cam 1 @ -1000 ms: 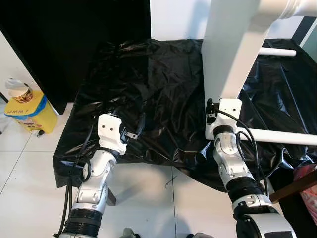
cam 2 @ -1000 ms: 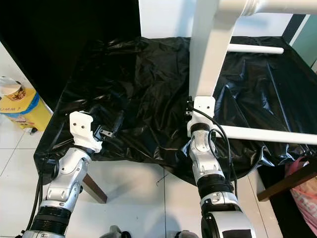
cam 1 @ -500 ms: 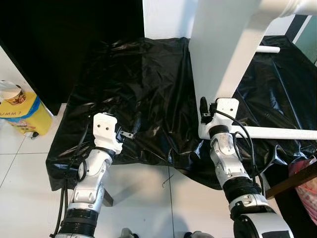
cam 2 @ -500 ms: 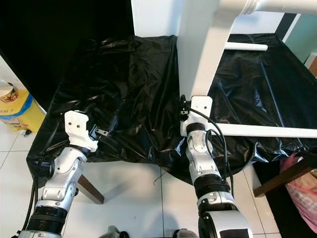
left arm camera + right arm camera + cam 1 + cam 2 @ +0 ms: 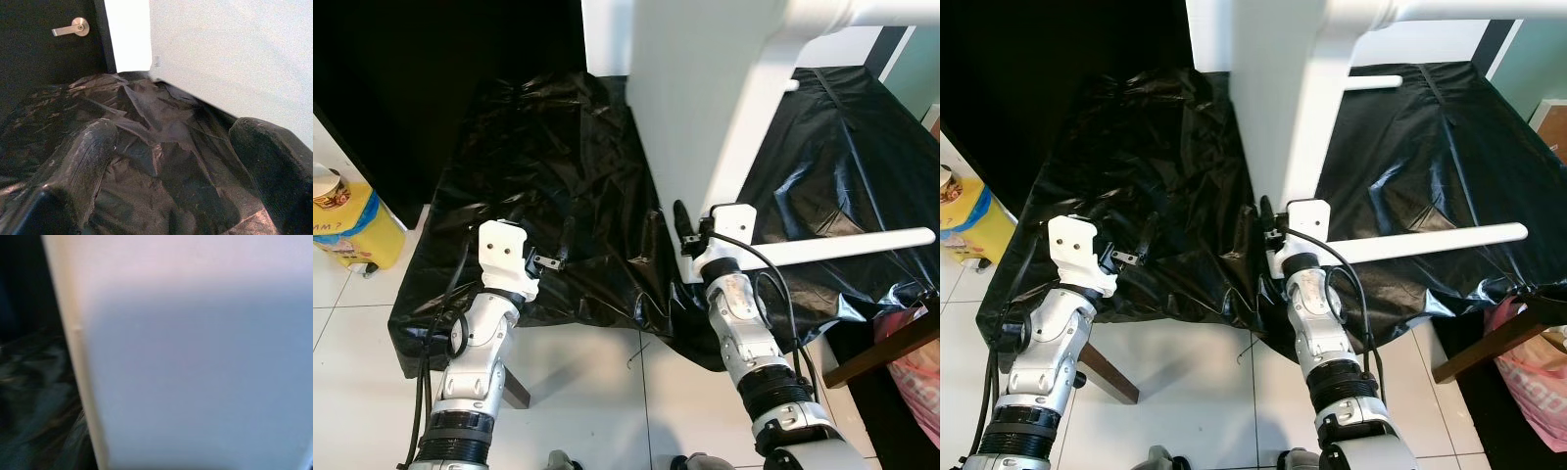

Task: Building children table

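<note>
A tall white table frame (image 5: 705, 108) stands upright on a table draped in black plastic sheet (image 5: 558, 147). A white rod (image 5: 862, 245) runs from the frame's base off to the right, slanting slightly up, and its free end is in view. My right gripper (image 5: 690, 227) is at the frame's lower edge and shut on it, with one black finger (image 5: 680, 217) on the left face. The right wrist view has the white frame (image 5: 195, 357) very close. My left gripper (image 5: 558, 259) lies low over the crumpled sheet, left of the frame. It is open, with nothing between its fingers (image 5: 88, 152).
A yellow bin (image 5: 342, 230) with a paper cup (image 5: 325, 186) on top stands on the tiled floor at the left. A wooden piece (image 5: 871, 343) and a pink bag (image 5: 911, 357) sit at the right. A dark door with a metal handle (image 5: 68, 28) is behind the table.
The camera has shifted. The white frame has swung left and nearer with my right gripper at its base, and the lower rod now slants. The left gripper has stayed over the sheet.
</note>
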